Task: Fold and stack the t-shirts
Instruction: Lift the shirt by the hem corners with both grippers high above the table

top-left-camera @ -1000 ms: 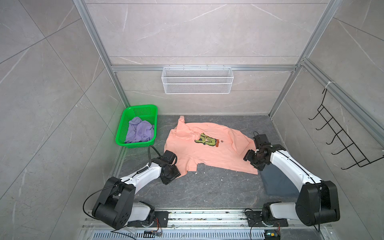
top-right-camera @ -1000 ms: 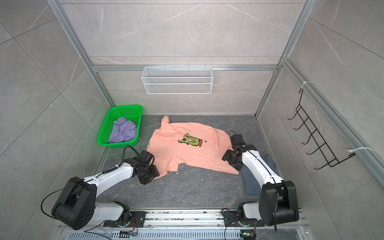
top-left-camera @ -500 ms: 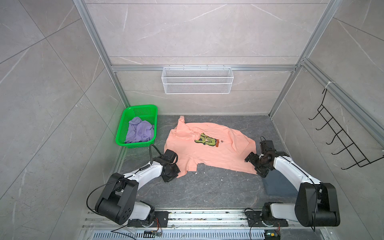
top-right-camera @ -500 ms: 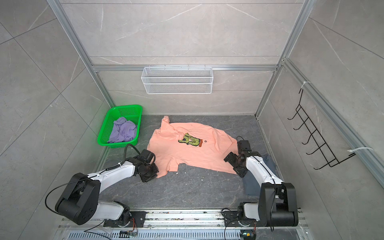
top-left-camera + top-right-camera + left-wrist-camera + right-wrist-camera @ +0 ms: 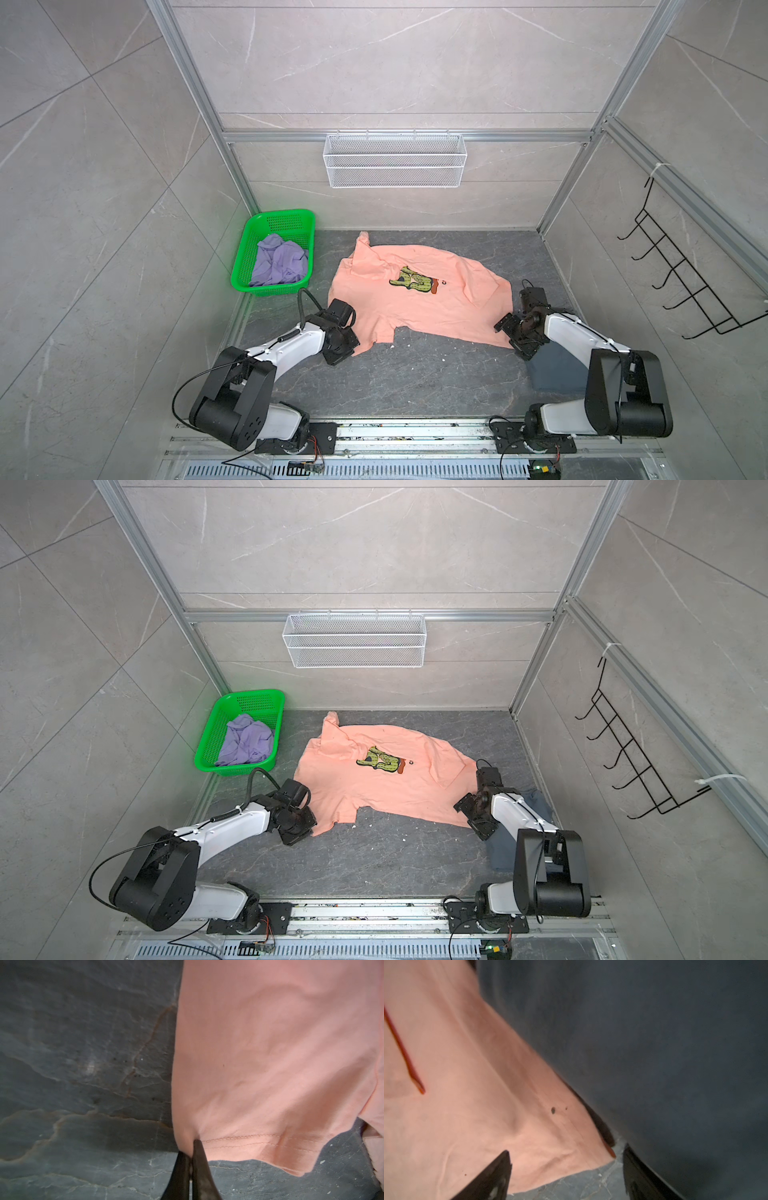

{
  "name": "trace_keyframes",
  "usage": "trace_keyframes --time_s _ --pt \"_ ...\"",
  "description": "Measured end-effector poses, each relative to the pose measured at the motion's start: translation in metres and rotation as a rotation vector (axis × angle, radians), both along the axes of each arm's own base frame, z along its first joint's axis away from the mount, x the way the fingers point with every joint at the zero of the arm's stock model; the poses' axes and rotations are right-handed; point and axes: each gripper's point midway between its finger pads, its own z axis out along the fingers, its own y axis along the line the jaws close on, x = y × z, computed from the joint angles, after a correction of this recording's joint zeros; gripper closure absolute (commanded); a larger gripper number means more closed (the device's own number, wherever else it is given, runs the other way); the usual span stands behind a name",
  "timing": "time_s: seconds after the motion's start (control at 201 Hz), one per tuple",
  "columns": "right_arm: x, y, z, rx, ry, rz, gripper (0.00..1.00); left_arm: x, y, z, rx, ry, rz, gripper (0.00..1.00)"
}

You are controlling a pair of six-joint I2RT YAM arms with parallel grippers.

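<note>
In both top views a peach shirt (image 5: 419,303) lies spread on the dark stone-look table (image 5: 395,386) with its front up. It shows a yellow-green chest print (image 5: 413,282) and a tiny dark mark beside the print that is too small to read. No other writing or label shows. A lavender shirt (image 5: 278,262) sits crumpled in a green basket (image 5: 282,214) at the far left of the table, and a blue-grey shirt (image 5: 552,370) lies near the right edge, partly under the right arm. The left claw (image 5: 352,351) is at the peach shirt's near left corner. The right claw (image 5: 513,340) is at its near right corner, just beside the blue-grey shirt. In the left wrist view the left claw (image 5: 190,1147) is closed and pinches the corner of the peach shirt (image 5: 270,1064) at the stitched hem (image 5: 249,1138). The cloth gathers into small creases at the tips, and the bare table (image 5: 83,1064) shows alongside. In the right wrist view, which is blurred, the right claw (image 5: 566,1150) stands wide open and holds nothing. One finger (image 5: 496,1172) is over the peach shirt (image 5: 467,1105) and the other is at the edge of the blue-grey shirt (image 5: 654,1043). The peach corner and a strip of table (image 5: 581,1184) lie between them. Whether either finger touches the cloth cannot be told.
</note>
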Motion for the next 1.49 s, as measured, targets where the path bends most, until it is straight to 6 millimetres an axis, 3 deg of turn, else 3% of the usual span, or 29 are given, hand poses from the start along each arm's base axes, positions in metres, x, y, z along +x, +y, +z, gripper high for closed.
trace_keyframes --time_s 0.06,0.264,0.498,0.572,0.662,0.751,0.856,0.96,1.065,1.189,1.279,1.403,1.488 --pt "0.001 -0.003 -0.001 -0.013 0.007 -0.017 0.39 0.000 0.001 0.002 0.004 -0.004 0.001 1.00" --pt "0.004 -0.010 -0.005 -0.043 0.023 -0.049 0.54 0.000 0.005 0.010 0.016 -0.029 0.008 1.00" --pt "0.020 -0.011 -0.007 -0.046 -0.016 -0.053 0.93 0.005 0.009 0.030 0.022 -0.086 0.018 1.00" --pt "0.023 -0.009 -0.006 -0.041 -0.027 -0.036 1.00 0.009 0.010 0.043 0.023 -0.122 0.023 1.00" --pt "0.023 -0.007 -0.003 -0.037 -0.027 -0.024 1.00 0.016 0.011 0.065 0.020 -0.180 0.028 1.00" --pt "0.028 -0.005 0.018 -0.042 -0.058 0.002 1.00 0.026 0.013 0.099 0.013 -0.267 0.028 1.00" --pt "0.054 -0.002 0.083 -0.065 -0.209 0.061 1.00 0.040 0.019 0.155 -0.010 -0.401 0.052 1.00" --pt "0.088 0.005 0.189 -0.103 -0.471 0.138 1.00 0.054 0.030 0.229 -0.028 -0.578 0.071 1.00" --pt "0.097 0.011 0.286 -0.130 -0.687 0.198 1.00 0.062 0.040 0.316 -0.008 -0.769 0.057 1.00" --pt "0.089 0.019 0.381 -0.156 -0.888 0.271 1.00 0.057 0.053 0.429 0.028 -1.037 0.038 1.00" --pt "0.075 0.024 0.442 -0.187 -1.013 0.318 1.00 0.044 0.062 0.496 0.055 -1.211 0.025 1.00" --pt "0.050 0.026 0.524 -0.257 -1.196 0.357 1.00 0.019 0.072 0.568 0.084 -1.408 0.006 1.00" --pt "0.035 0.026 0.562 -0.300 -1.290 0.366 1.00 0.004 0.077 0.604 0.103 -1.515 -0.004 1.00"
